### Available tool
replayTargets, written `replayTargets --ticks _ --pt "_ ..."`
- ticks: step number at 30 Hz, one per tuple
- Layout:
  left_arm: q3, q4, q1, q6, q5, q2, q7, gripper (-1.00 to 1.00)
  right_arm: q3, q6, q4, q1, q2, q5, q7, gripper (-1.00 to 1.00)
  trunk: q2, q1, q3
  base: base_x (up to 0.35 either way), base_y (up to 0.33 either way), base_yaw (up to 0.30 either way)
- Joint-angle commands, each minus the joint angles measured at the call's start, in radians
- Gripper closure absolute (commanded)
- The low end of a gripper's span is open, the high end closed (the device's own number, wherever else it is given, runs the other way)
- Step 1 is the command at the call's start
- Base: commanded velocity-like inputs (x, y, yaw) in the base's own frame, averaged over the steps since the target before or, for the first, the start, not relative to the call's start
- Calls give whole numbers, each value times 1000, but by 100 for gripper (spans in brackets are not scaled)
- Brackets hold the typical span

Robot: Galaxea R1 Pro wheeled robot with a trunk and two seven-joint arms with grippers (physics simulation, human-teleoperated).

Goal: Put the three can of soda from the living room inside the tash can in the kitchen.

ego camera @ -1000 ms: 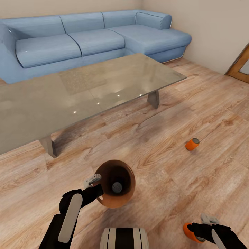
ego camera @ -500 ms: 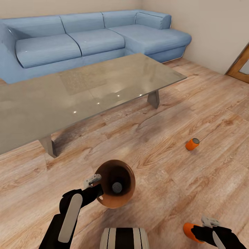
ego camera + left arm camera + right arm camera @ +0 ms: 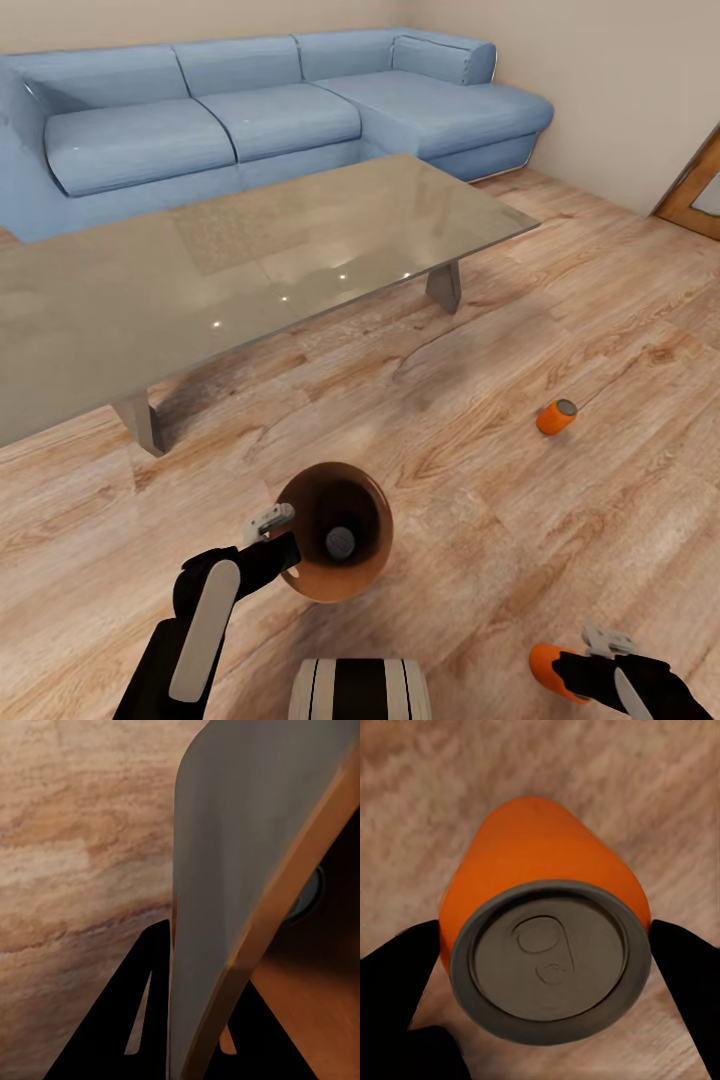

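Right wrist view shows right gripper clamped on can; head view shows left gripper pinching bin rim near table, plank floor.

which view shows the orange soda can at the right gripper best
The right wrist view: the orange cylinder with its grey metal top sits large between the two dark fingers, pull tab visible. The head view catches just its orange end beside the right gripper at the frame's bottom corner.

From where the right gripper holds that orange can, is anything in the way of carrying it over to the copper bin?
Nothing visible: bare wood floor lies between the orange soda can in the right gripper and the coppery-brown tapered bin, whose rim the left gripper clamps. The robot's trunk sits just beside that path.
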Motion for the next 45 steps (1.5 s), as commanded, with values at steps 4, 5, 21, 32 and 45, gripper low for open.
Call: replayTargets --ticks 4,5,21,32,45 --pt "-3 0 0 -5 16 0 4 100 -2 4 -3 0 -6 -5 11 100 0 0 0 0 0 0" --pt "-3 0 0 -6 16 0 4 100 -2 4 -3 0 -7 -5 14 100 0 0 0 0 0 0" --pt "-5 0 0 -6 16 0 4 100 -11 13 -22 2 -16 -6 59 100 0 0 0 0 0 0" --pt "-7 -2 0 -5 16 0 4 100 -138 277 -484 107 -214 -18 699 100 0 0 0 0 0 0" --pt "-7 -2 0 -7 16 0 7 100 -370 291 -649 267 -259 -14 1414 100 0 0 0 0 0 0"
